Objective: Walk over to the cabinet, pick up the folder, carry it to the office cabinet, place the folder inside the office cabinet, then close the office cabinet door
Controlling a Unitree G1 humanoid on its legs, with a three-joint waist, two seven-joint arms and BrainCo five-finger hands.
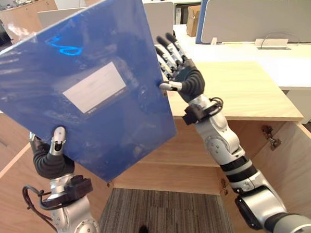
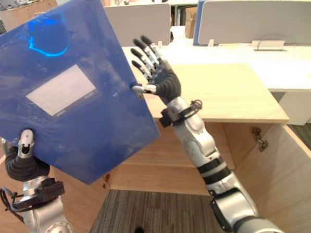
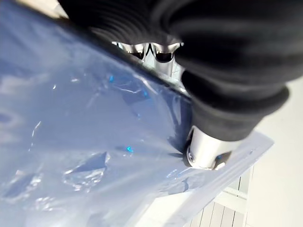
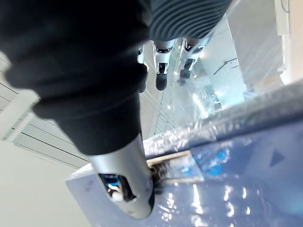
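The blue folder [image 1: 91,88] was held up in the upper left of the frame, tilted, above the open cabinet [image 1: 166,170] under the counter [image 1: 237,91]. The left robot hand [image 1: 50,156] pinched its lower left corner, thumb on the front. The right robot hand [image 1: 182,76] steadied the right edge, fingers straight and thumb touching. Lowering it well probably called for both contacts, the folder turned edge-first, clear of the counter's lip and the open door [image 1: 291,161] at lower right.
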